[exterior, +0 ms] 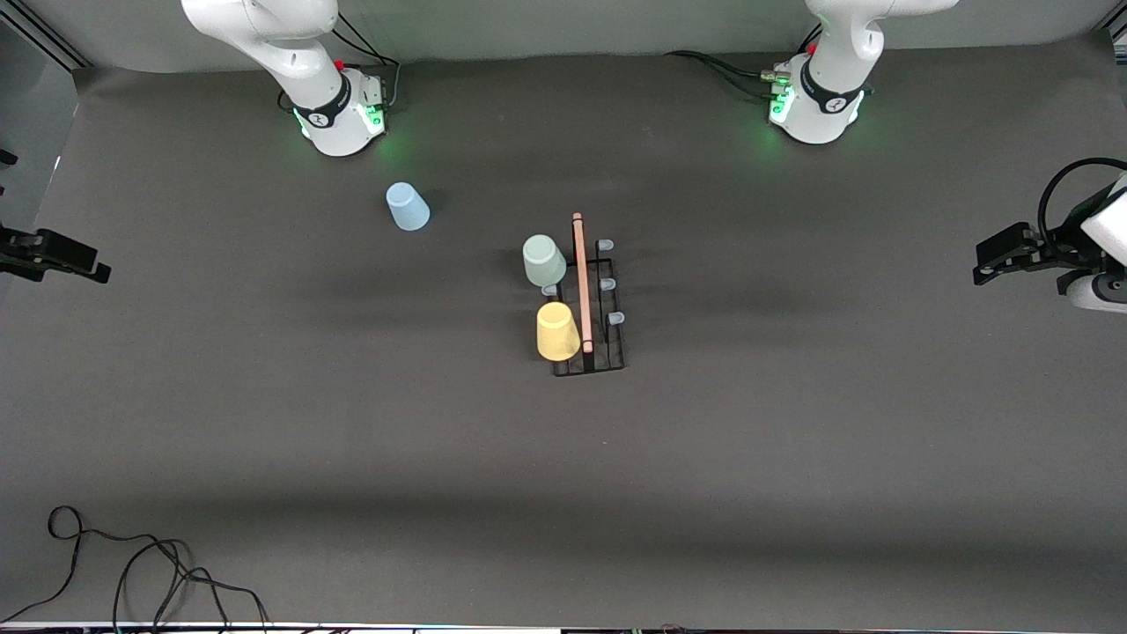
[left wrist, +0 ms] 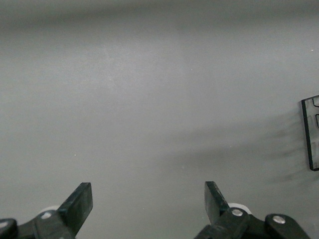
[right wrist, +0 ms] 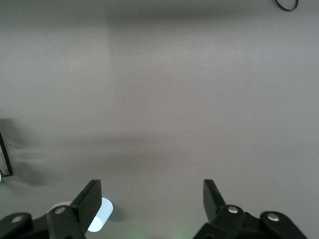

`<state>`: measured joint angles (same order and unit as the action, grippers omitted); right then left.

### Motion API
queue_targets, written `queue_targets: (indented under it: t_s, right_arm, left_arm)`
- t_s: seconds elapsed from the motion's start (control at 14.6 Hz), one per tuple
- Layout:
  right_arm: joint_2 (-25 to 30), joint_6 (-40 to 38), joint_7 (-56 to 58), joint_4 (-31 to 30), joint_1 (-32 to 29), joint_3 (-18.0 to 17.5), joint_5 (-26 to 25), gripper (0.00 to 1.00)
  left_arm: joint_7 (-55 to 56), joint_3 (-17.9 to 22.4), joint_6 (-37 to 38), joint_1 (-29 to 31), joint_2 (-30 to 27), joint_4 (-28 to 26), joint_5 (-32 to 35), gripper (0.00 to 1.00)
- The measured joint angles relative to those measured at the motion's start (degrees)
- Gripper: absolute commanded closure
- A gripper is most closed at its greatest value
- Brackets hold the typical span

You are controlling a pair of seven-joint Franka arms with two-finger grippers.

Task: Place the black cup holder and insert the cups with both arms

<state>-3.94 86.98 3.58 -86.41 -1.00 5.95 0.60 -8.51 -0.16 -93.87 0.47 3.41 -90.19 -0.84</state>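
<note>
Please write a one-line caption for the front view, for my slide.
Green cup and yellow cup sit inverted on the rack; the blue cup waits on the table.

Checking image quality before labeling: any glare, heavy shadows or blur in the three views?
Front view: even light, no glare; green glow around both bases, soft shadow bands on the dark mat, and the light blue cup and the black cup holder look sharp. Left wrist view: soft, the holder's corner smeared. Right wrist view: soft too, faint shadow bands.

Blk cable (exterior: 132,563) on tbl (exterior: 792,458).
</note>
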Motion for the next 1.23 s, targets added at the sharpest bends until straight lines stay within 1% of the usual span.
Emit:
queue_targets:
  t_s: [0.34,0.41,0.48,1.23]
  right_arm:
    - [0.04,0.27,0.25,-0.32,0.05,-0.06,-0.44,0.07]
    - [0.04,0.27,0.27,-0.39,0.07,-0.07,-0.44,0.05]
    - [0.04,0.27,0.27,-0.44,0.10,-0.07,-0.44,0.01]
    - [0.04,0.27,0.27,-0.55,0.35,-0.10,-0.45,0.00]
  left_arm:
    - [0.00,0.00,0.00,0.00,0.00,0.00,0.00,0.00]
    - [0.00,0.01,0.00,0.00,0.00,0.00,0.00,0.00]
    - [0.00,0.01,0.00,0.00,0.00,0.00,0.00,0.00]
    - [0.00,0.01,0.00,0.00,0.00,0.00,0.00,0.00]
